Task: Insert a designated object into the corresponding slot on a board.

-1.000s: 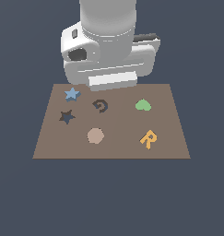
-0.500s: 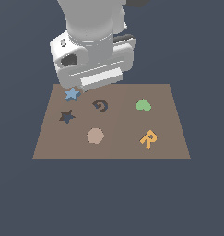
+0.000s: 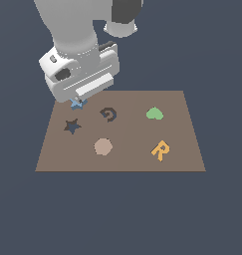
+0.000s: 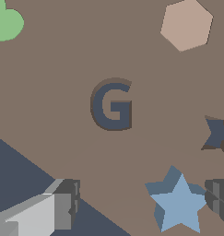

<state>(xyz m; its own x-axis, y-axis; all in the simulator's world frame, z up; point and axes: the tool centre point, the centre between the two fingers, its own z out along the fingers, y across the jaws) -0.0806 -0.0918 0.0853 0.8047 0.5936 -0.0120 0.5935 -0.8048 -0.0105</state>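
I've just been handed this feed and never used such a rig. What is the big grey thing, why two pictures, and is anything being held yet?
The grey bulk is a simulated robot arm. Its gripper hangs over the far corner of a brown board. One picture is from a camera off the arm; the other is from a camera on the wrist, looking down past the two fingers.

On the board lie a blue star, a green piece, an orange R and a tan hexagon. Two dark cutouts are a G slot and a star slot.

Nothing is held. The gripper is open, its fingers on either side of the star without touching it.
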